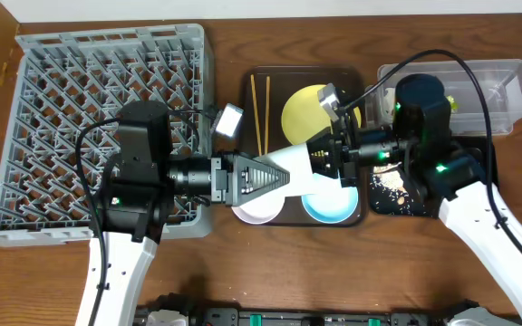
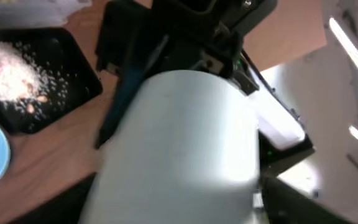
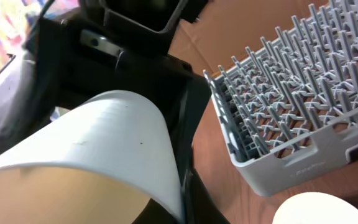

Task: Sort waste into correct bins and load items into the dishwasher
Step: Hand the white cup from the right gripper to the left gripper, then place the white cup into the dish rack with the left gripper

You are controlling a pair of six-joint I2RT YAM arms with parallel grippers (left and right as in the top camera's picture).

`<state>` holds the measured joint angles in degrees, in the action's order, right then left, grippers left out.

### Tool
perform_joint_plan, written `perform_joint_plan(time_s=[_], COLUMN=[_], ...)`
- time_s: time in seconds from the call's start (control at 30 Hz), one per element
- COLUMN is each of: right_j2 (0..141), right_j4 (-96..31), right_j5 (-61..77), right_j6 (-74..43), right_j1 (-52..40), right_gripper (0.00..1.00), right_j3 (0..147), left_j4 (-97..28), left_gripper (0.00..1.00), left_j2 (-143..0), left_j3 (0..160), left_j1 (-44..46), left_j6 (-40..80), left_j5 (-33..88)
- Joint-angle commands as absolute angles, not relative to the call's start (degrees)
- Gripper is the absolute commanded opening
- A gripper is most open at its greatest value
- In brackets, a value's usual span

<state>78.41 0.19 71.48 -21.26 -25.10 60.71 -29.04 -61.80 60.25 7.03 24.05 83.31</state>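
The left end effector (image 1: 279, 175) reaches rightward over the brown tray (image 1: 356, 81), its fingers closed together on the cup (image 1: 302, 167), which is held lying on its side in the air; in the left wrist view the cup fills the lower middle of the frame. The right end effector (image 1: 326, 156) faces it from the other side, with its dark fingers on either side of the cup's far end; whether they press on it I cannot tell. So the cup hangs between the two, above the front of the brown tray, touching nothing below.

Under the left end effector sits the white bowl (image 1: 256, 210) at the tray's front left corner; just beside it, to the right, is the blue bowl (image 1: 329, 206). Behind them lie the plate (image 1: 308, 110) and the chopsticks (image 1: 259, 109), side by side, the sticks pointing front to back.

Right of the brown tray, under the right arm, is the black tray (image 1: 404, 204) with whitish crumbs (image 1: 390, 184) scattered in it; behind it stands the clear tub (image 1: 501, 86). The rack (image 1: 107, 127) takes up the left of the tabletop (image 1: 243, 272), well apart from the cup.
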Motion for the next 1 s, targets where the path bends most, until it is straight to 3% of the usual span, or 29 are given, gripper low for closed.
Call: perform_joint_plan(time_s=[0.0, 0.13, 0.17, 0.27, 0.37, 0.5, 0.63, 0.73, 0.97], right_j2=[78.98, 78.98, 78.98, 78.96, 78.96, 78.96, 78.96, 78.98, 78.98], right_j4=[-0.19, -0.16, -0.16, -0.21, -1.8, -9.34, -24.05, -35.14, -38.11], right_j5=[66.48, 66.43, 66.41, 66.06, 66.0, 62.52, 52.64, 36.71, 17.15], right_j6=[-21.87, -21.87, -21.87, -21.85, -21.87, -22.96, -19.38, -17.72, -17.74], right_j1=[-24.29, -24.27, -24.21, -23.22, -20.32, -17.08, -19.94, -25.82, -39.03], right_gripper=[0.01, 0.01, 0.07, 0.43, 0.57, 0.61, 0.61, 0.63, 0.72], right_j3=[61.08, 61.08, 61.08, 61.08, 61.08, 61.08, 61.08, 61.08, 61.08], left_j4=[-28.1, -27.53, -27.49, -26.76, -25.61, -28.53, -37.5, -46.33, -62.33], left_gripper=[0.68, 0.64, 0.63, 0.6, 0.55, 0.55, 0.55, 0.55, 0.59], left_j2=[-60.88, -60.88, -60.86, -60.86, -60.42, -58.22, -55.53, -54.17, -54.22], left_j3=[61.21, 61.21, 61.21, 61.21, 61.21, 61.21, 61.52, 63.02, 67.22], left_j1=[7.9, 7.9, 7.9, 7.68, 6.87, 4.97, 3.77, 3.53, 3.49], left_j6=[24.27, 24.29, 24.27, 23.86, 23.86, 23.59, 22.7, 22.61, 29.56], left_j5=[90.0, 89.65, 88.86, 86.35, 81.82, 65.01, 42.94, 23.46, -13.61])
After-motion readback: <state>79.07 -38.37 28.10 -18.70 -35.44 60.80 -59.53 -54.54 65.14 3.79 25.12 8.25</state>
